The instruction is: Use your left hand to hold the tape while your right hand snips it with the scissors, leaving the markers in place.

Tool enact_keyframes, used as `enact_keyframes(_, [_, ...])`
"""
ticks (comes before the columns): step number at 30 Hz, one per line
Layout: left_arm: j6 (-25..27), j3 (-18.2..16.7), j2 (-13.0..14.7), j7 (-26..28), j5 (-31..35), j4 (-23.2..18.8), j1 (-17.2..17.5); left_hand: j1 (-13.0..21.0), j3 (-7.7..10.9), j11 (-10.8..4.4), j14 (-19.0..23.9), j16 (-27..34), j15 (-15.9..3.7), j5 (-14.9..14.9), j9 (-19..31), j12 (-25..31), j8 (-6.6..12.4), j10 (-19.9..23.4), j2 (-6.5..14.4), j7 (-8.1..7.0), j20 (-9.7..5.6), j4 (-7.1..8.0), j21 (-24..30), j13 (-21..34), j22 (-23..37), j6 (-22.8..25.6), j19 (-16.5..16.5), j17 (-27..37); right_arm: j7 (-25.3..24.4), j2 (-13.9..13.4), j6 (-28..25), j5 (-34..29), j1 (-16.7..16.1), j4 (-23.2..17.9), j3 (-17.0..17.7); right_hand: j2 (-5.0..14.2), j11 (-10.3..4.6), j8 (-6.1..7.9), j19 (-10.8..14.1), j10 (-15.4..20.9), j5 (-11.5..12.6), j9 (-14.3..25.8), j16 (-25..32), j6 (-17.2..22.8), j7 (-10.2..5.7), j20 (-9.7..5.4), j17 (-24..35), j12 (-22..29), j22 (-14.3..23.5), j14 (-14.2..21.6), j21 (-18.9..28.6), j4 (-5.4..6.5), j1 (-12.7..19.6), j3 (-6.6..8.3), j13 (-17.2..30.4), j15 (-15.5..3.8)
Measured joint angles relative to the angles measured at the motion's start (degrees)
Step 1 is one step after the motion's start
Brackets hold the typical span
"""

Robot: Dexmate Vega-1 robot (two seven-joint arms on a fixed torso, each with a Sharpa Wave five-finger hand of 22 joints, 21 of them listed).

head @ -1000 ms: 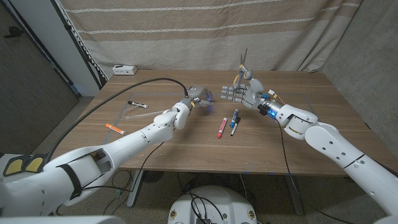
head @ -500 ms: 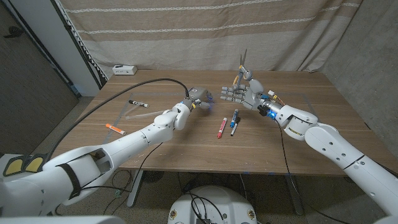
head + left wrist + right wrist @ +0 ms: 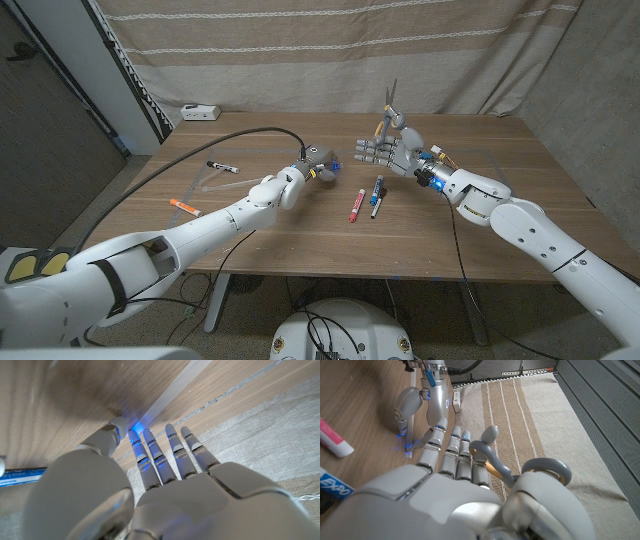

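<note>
A clear strip of tape (image 3: 170,391) lies on the wooden table (image 3: 300,240). My left hand (image 3: 321,166) is tipped down at mid-table, and its thumb and fingertips (image 3: 134,435) are parted at the strip's near end. From the right wrist view the left hand (image 3: 427,400) has its fingertips on the wood. My right hand (image 3: 392,152) hovers just right of it and grips grey scissors (image 3: 390,105), blades pointing up; the handles (image 3: 540,467) sit around its fingers. A red marker (image 3: 355,205) and a blue marker (image 3: 377,195) lie in front of the two hands.
A black marker (image 3: 222,166) and an orange marker (image 3: 186,207) lie on the table's left part. A white power strip (image 3: 200,112) sits at the back left edge. A black cable (image 3: 240,130) arches over the left arm. A curtain hangs behind.
My left hand has dipped lower and tilted its fingers down onto the table. The right hand with the scissors and the markers have stayed put.
</note>
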Motion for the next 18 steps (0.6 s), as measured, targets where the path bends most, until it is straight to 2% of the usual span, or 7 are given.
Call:
enact_keyframes(5, [0.52,0.07,-0.03,-0.62,0.43,-0.09,0.00,-0.12,-0.47,0.00,1.58,0.00,-0.11,0.00,-0.02,-0.56,-0.01,0.00,0.12,0.02,0.94,0.00,0.28,-0.40,-0.15,-0.02,0.95,-0.44,0.00,-0.04,0.00,0.00,-0.07,-0.13,-0.01,0.00,0.00,-0.01,-0.01,0.00,0.00,-0.15,0.00,0.00,0.00,-0.01,0.00,0.00,0.00,0.00,0.00,0.00,0.00,0.00,0.00,0.00])
enact_keyframes(7, [0.73,0.08,-0.05,-0.92,0.49,-0.14,0.01,-0.30,-0.57,0.02,3.78,0.35,-0.22,0.00,-0.05,-0.60,-0.01,0.05,0.30,0.05,1.99,-0.10,0.70,-0.83,-0.18,-0.01,2.00,-0.77,0.00,-0.05,0.00,0.00,-0.10,-0.15,-0.01,0.00,0.00,-0.01,-0.01,0.00,0.00,-0.25,0.00,0.00,0.00,-0.01,0.00,0.00,0.00,0.00,0.00,0.00,0.00,0.00,0.00,0.00])
enact_keyframes(9, [1.04,0.08,-0.15,-1.23,0.51,-0.22,0.05,-0.30,-0.88,0.21,6.46,0.66,-0.44,0.00,-0.18,-0.60,0.11,1.72,0.30,0.22,3.28,0.07,1.31,-1.26,-0.18,0.70,3.35,-1.03,0.00,-0.06,0.00,0.00,-0.14,-0.20,-0.01,0.00,0.00,-0.01,-0.01,0.00,0.00,-0.27,0.00,0.00,0.00,-0.01,0.00,0.00,0.00,0.00,0.00,0.00,0.00,0.00,0.00,0.00])
enact_keyframes(11, [1.22,0.08,-0.18,-1.37,0.52,-0.24,0.07,-0.30,-0.88,0.20,10.27,1.18,-1.06,0.00,-0.28,-0.09,0.67,4.28,0.30,0.40,3.72,0.07,1.90,-1.38,-0.27,2.59,5.54,-1.23,0.00,-0.08,0.00,0.00,-0.18,-0.25,-0.01,0.00,0.00,-0.02,-0.01,0.00,0.00,-0.23,0.00,0.00,0.00,-0.01,0.00,0.00,0.00,-0.15,0.00,0.00,0.00,0.00,0.00,-0.16])
enact_keyframes(15, [1.68,0.05,-0.32,-1.66,0.53,-0.32,0.23,-0.30,-0.53,0.18,16.95,1.39,-2.95,-0.02,-0.27,1.49,1.51,9.36,0.30,0.81,3.12,-0.02,2.85,-1.15,-0.44,5.80,8.97,-1.42,-0.04,-0.10,0.04,0.00,-0.23,-0.34,-0.01,0.00,0.00,-0.04,0.11,0.00,0.00,-0.22,0.00,0.00,0.00,-0.14,0.00,0.00,0.00,-0.20,-0.41,-0.23,0.00,-0.23,0.00,-0.21])
enact_keyframes(18, [2.03,0.03,-0.36,-1.82,0.53,-0.39,0.36,-0.30,0.34,0.18,19.68,1.38,-3.93,-0.02,-0.27,1.87,2.03,11.49,0.30,1.08,2.52,-0.01,3.10,-0.94,-0.44,7.17,10.37,-1.63,-0.05,-0.11,0.07,0.00,-0.25,-0.36,-0.01,0.00,0.00,-0.05,0.29,0.00,0.00,-0.25,0.00,0.00,0.00,-0.32,0.01,0.00,0.00,-0.20,-0.42,-0.23,0.00,-0.23,0.00,-0.21])
